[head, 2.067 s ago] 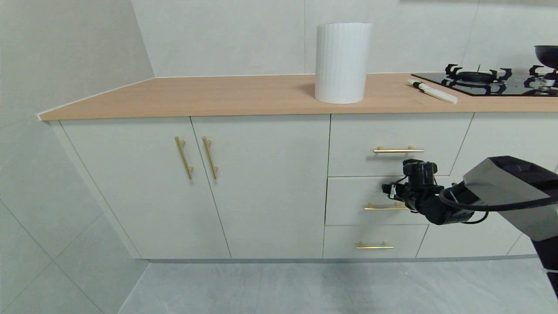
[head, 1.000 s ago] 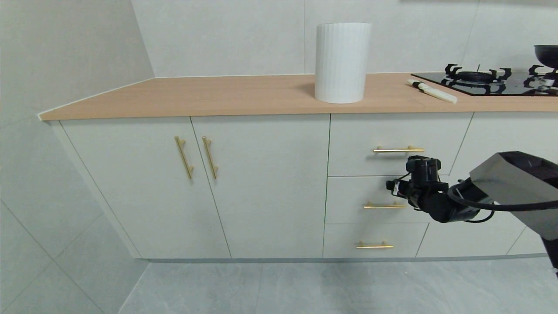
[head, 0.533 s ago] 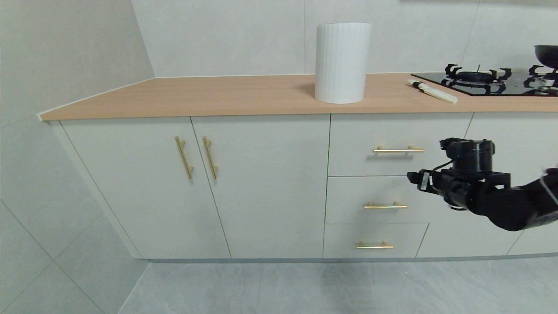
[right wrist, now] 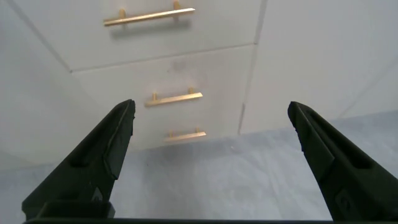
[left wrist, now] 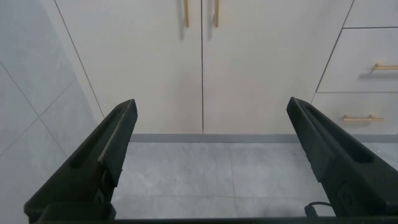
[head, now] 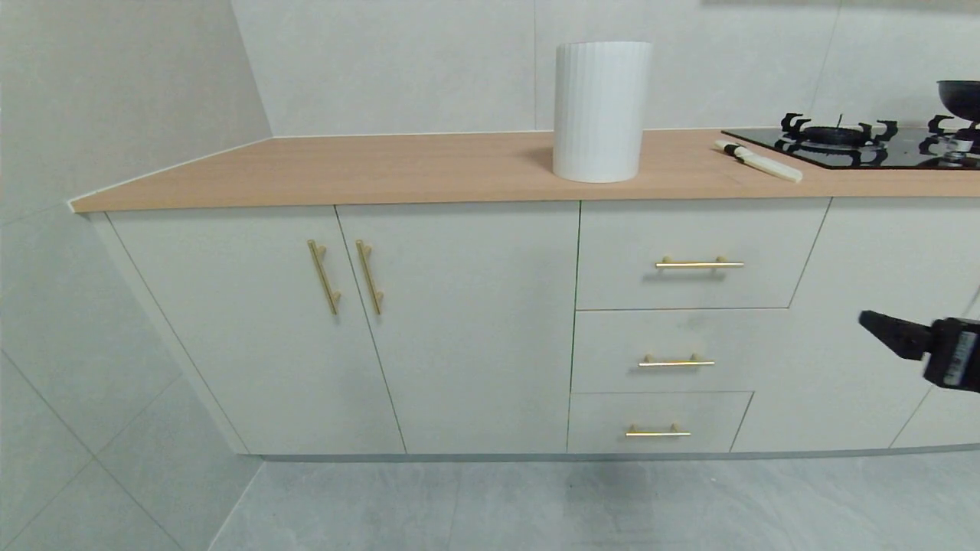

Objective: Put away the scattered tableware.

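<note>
Since the right end effector (right wrist: 210, 112) and left end effector (left wrist: 211, 106) both gape wide and empty, we judge no pickup begun; matte drawers (head: 689, 229) with brass bar handles (head: 700, 264) sit below the ribbed white cylinder (head: 601, 111). Slim cream utensil (head: 759, 161) lies flat on the wood-grain worktop (head: 383, 168), right of the cylinder.

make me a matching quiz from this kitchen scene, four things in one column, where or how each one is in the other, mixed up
Column A
1. white ribbed cylinder
2. cream utensil
3. black pan
4. right gripper

Column B
a. on the gas hob, far right
b. jaws open, below the level of the countertop
c. upright on the countertop, above the top drawer
d. lying on the countertop beside the gas hob

Pairs: 1-c, 2-d, 3-a, 4-b
</note>
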